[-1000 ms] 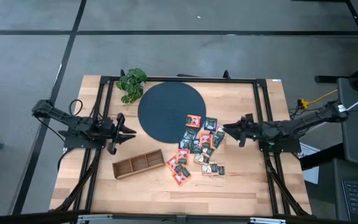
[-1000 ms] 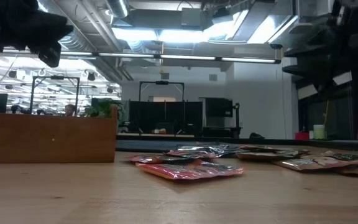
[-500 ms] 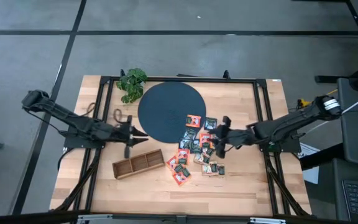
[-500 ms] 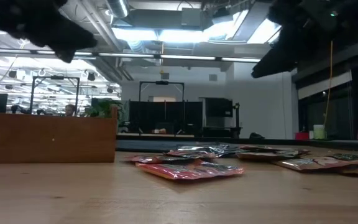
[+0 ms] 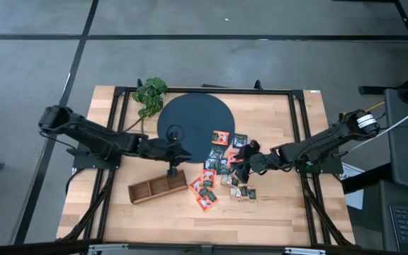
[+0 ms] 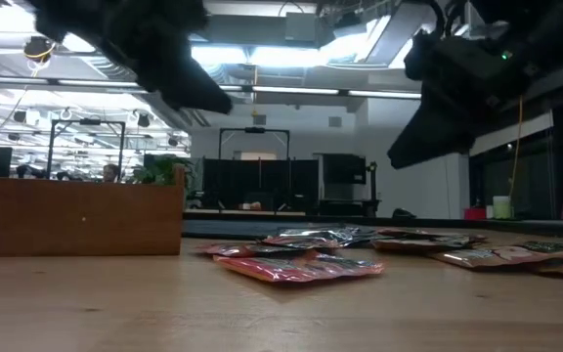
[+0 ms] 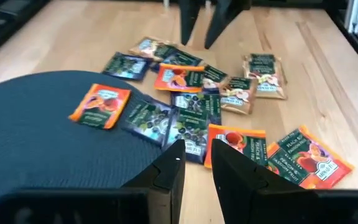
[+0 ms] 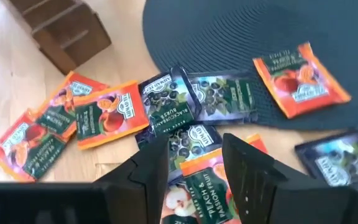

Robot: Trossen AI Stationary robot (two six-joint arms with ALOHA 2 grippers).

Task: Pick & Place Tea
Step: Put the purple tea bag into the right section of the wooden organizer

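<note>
The tea sachets [image 5: 225,172] lie in a loose pile on the wooden table, right of centre. They are orange-red, dark or tan with light labels. Two rest partly on the dark disc [image 5: 190,124], as the left wrist view shows [image 7: 101,104]. My left gripper [image 5: 184,154] hovers open over the disc's near edge, pointing at the pile [image 7: 194,115]. My right gripper [image 5: 239,157] hovers open above the pile, over a peach sachet [image 8: 199,186] and dark sachets [image 8: 166,106]. Neither gripper touches a sachet.
A brown wooden compartment tray [image 5: 158,186] lies near the pile's left side and also shows in the right wrist view [image 8: 64,28]. A leafy green plant [image 5: 149,94] stands at the far left of the disc. Bare wood lies along the near edge [image 5: 190,219].
Both arms have reached in from the table's sides. The left gripper has travelled toward the right edge, from beside the disc to over its near rim. The right gripper has moved toward the left edge and come down over the tea pile. The sachets have not moved.
</note>
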